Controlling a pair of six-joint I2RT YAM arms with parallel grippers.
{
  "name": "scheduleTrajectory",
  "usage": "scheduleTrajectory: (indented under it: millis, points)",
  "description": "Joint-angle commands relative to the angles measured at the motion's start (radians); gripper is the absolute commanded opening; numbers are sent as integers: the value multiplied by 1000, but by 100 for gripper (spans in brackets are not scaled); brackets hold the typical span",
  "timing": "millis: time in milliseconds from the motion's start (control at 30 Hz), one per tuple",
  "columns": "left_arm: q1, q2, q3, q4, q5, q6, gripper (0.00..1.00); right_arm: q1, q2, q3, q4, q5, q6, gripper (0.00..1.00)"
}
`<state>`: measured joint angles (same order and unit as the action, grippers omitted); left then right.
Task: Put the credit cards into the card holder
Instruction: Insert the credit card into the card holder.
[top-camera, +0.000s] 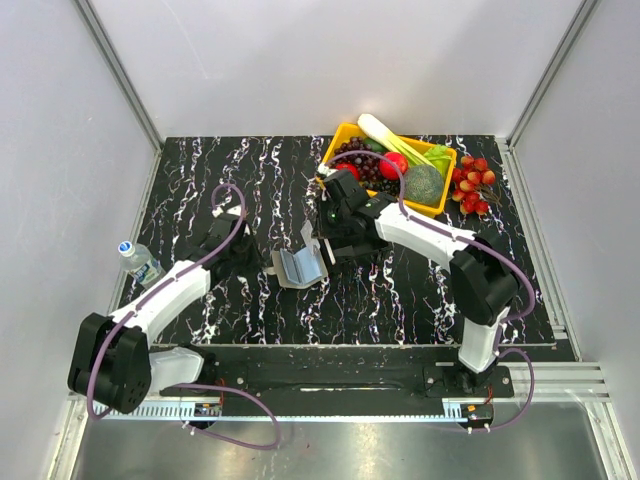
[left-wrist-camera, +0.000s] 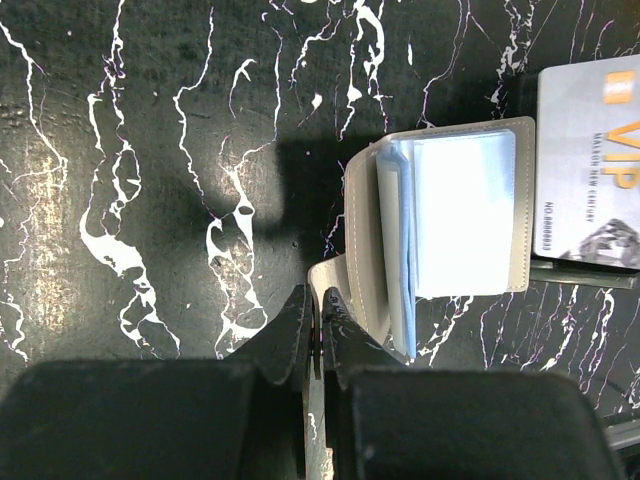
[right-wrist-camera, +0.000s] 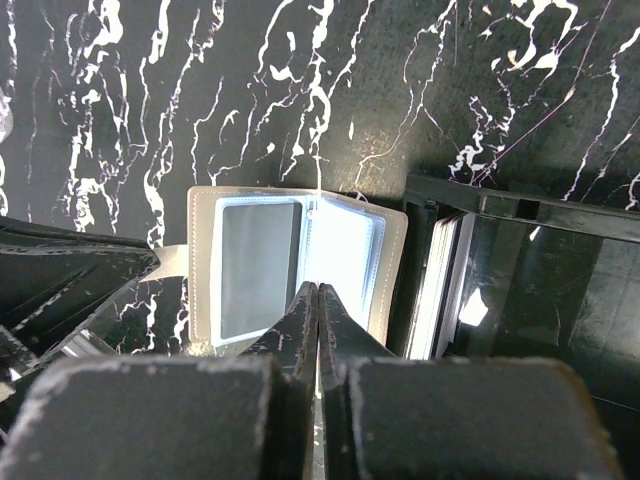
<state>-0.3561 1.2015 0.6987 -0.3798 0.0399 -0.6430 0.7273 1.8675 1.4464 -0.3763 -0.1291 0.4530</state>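
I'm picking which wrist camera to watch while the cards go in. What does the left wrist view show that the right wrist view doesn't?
Left wrist only: the printed face of a pale VIP card beside the card holder, and, close up, the left gripper shut on the holder's flap.
Right wrist only: a black tray with a stack of cards seen edge-on, and the right gripper shut over the sleeves.
Both: the open card holder with clear sleeves, on the black marbled table.

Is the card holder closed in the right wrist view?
No, the card holder lies open, its clear sleeves showing on both sides of the right pincer.
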Motion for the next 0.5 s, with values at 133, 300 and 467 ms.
scheduleTrajectory:
  millis: [133,300,467]
  points:
    - [-1,-28,56,15,57,26,0,-6,-99,-18,66,-26,7,0]
    - [-1,-50,71,3,32,25,0,-6,-85,-14,65,-49,10,0]
    - [-1,-13,42,-1,31,10,0,-6,-85,-14,62,-49,9,0]
